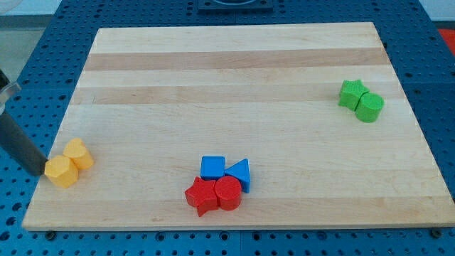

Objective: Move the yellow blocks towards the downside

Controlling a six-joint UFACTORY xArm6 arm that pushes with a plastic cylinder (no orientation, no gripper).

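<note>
Yellow pair low at the board's left edge, rod tip touching them

Nearest, two red blocks (215, 195), one star-like, one round, touch a blue cube (212, 167) and blue wedge (239, 173); two matte yellow faceted blocks (69, 164) touch each other, my tip (41, 173) against the lower one's left side, no pincer, rod cut off by the frame; far right, two green blocks (360, 100) on pale striped wooden board (234, 78)

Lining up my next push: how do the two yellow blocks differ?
The yellow hexagonal block lies lower and further left, right beside my tip; the other yellow block sits up-right of it, away from the tip, its shape unclear. Both are yellow, touching, near the wooden board's left edge.
</note>
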